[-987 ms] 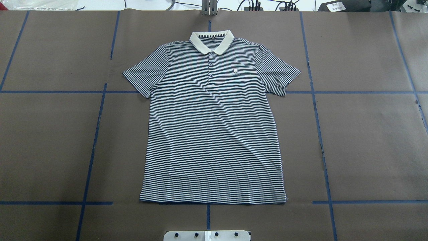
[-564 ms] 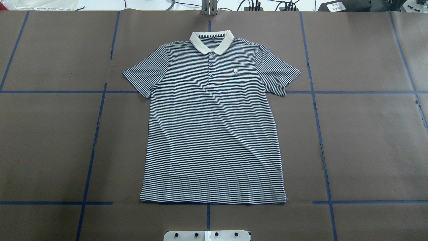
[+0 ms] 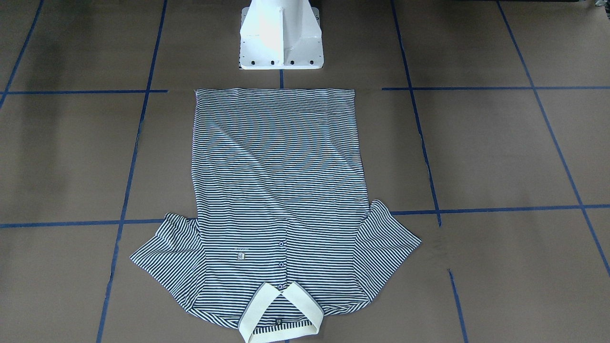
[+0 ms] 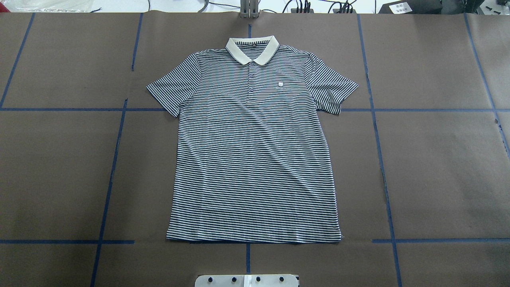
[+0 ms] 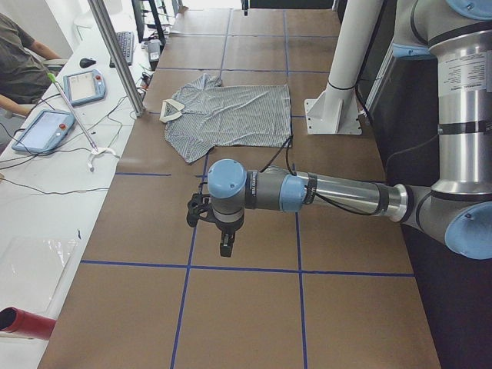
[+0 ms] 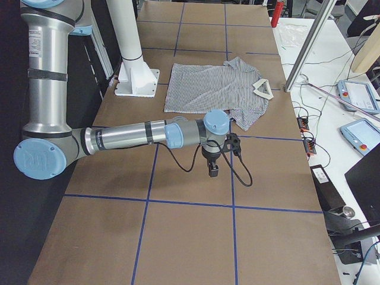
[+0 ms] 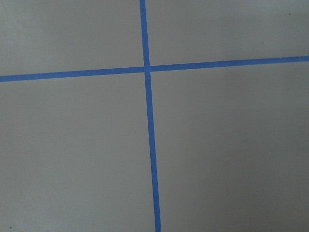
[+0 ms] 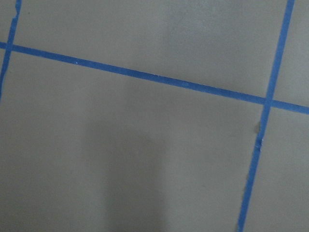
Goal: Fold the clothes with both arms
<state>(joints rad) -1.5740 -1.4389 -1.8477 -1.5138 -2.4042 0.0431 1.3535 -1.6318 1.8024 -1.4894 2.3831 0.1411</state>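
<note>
Polo shirt (image 4: 255,151): thin navy-and-white stripes, short sleeves, cream collar (image 4: 252,50), buttoned placket, small chest logo. It lies flat, face up and unfolded, both sleeves spread, hem toward the robot.

Left arm (image 5: 338,192) and right arm (image 6: 130,138): grey with light-blue joint caps. Each forearm is stretched level, well apart from the shirt. The left gripper (image 5: 225,246) and right gripper (image 6: 212,170) point down; whether the jaws are parted cannot be told.

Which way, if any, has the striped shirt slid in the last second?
No. The polo shirt has not moved: its hem lies along the same blue tape line as before.
</note>
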